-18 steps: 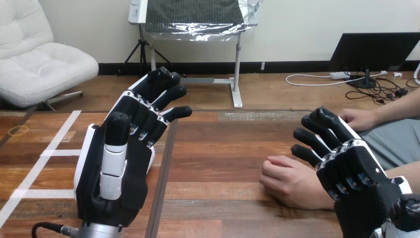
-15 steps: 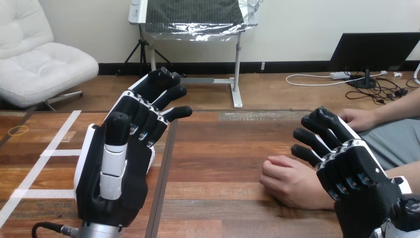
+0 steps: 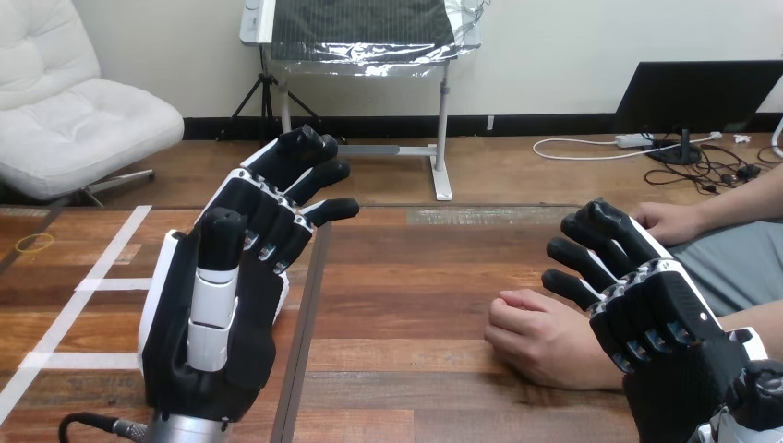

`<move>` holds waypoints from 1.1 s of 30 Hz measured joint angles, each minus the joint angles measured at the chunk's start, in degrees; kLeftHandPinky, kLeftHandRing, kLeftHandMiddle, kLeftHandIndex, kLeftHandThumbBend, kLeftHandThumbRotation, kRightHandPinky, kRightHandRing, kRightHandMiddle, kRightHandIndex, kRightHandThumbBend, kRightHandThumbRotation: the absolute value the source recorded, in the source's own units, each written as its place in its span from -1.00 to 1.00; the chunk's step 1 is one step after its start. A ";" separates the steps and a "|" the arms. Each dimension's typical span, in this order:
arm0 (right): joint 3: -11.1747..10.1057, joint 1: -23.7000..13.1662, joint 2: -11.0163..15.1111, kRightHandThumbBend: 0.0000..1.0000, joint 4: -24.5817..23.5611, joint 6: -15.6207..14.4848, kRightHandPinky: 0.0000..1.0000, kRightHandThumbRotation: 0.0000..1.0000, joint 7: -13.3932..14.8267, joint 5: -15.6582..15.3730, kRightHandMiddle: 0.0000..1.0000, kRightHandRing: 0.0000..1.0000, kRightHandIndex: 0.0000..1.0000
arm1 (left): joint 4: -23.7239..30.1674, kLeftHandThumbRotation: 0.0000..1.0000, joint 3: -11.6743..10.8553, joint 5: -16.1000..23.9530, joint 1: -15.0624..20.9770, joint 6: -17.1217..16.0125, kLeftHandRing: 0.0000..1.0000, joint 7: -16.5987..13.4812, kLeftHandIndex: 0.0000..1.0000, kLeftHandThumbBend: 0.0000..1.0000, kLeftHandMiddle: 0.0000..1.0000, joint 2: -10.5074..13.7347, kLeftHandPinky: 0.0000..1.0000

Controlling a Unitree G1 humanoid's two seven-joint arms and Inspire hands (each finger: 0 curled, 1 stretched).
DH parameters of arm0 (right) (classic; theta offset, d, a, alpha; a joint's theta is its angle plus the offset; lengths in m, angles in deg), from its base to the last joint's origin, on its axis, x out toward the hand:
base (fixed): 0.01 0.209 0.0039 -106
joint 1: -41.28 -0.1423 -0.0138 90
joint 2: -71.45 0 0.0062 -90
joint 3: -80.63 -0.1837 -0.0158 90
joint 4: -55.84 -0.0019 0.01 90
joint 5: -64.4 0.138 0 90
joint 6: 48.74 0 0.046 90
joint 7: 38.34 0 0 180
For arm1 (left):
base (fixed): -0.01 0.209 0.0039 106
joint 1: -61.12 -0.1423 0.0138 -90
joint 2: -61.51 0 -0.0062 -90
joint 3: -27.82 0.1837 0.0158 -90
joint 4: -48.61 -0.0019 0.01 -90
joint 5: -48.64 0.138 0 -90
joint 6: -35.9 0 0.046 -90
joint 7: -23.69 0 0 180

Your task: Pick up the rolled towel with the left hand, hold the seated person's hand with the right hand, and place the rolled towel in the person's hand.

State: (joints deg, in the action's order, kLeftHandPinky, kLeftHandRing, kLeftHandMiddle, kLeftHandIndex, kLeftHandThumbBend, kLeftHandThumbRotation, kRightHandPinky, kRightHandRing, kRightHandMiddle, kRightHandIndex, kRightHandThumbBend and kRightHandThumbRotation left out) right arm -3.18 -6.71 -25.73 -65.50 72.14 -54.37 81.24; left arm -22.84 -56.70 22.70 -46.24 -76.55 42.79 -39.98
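My left hand is raised over the table's left part, fingers half bent, holding nothing. Behind it lies the white rolled towel, mostly hidden, with only its edges showing on either side of the palm. The person's hand rests on the table at the lower right, loosely closed, knuckles up. My right hand is just right of it, over the wrist, with its fingers relaxed and apart and curled round nothing. I cannot tell whether the two touch.
The person's other hand lies at the table's far right edge. White tape lines and a yellow rubber band mark the left of the wooden table. A dark seam runs down between two tabletops.
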 measured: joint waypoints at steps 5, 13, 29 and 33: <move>0.00 -0.10 -0.01 0.77 0.00 0.00 0.66 1.00 0.01 0.00 0.76 0.73 0.74 | -0.04 0.68 -0.54 4.45 0.10 -0.61 0.67 -1.55 0.57 0.38 0.64 -0.12 0.51; -0.01 -0.32 0.00 0.76 0.00 0.00 0.66 1.00 0.00 0.05 0.77 0.74 0.74 | -0.05 0.67 -2.30 16.70 0.18 -1.60 0.77 -7.29 0.69 0.47 0.75 -0.47 0.67; 0.00 -0.39 -0.02 0.78 0.00 -0.06 0.65 1.00 0.00 0.05 0.76 0.73 0.74 | -0.27 0.38 -5.29 32.48 0.89 -1.88 0.99 -16.87 0.96 0.81 0.99 -0.67 0.99; 0.00 -0.45 -0.03 0.77 0.00 -0.19 0.65 1.00 0.02 0.03 0.76 0.73 0.74 | -0.78 0.30 -5.96 34.22 1.52 -1.70 1.00 -18.53 0.98 0.79 1.00 -0.69 1.00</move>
State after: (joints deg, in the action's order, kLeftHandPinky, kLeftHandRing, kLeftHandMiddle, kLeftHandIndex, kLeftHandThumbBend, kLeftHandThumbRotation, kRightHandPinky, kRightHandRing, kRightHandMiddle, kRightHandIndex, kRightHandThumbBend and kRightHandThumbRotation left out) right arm -3.18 -7.17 -25.76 -65.50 71.95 -54.35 81.27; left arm -23.62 -62.66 56.93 -44.72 -78.25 24.26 -40.67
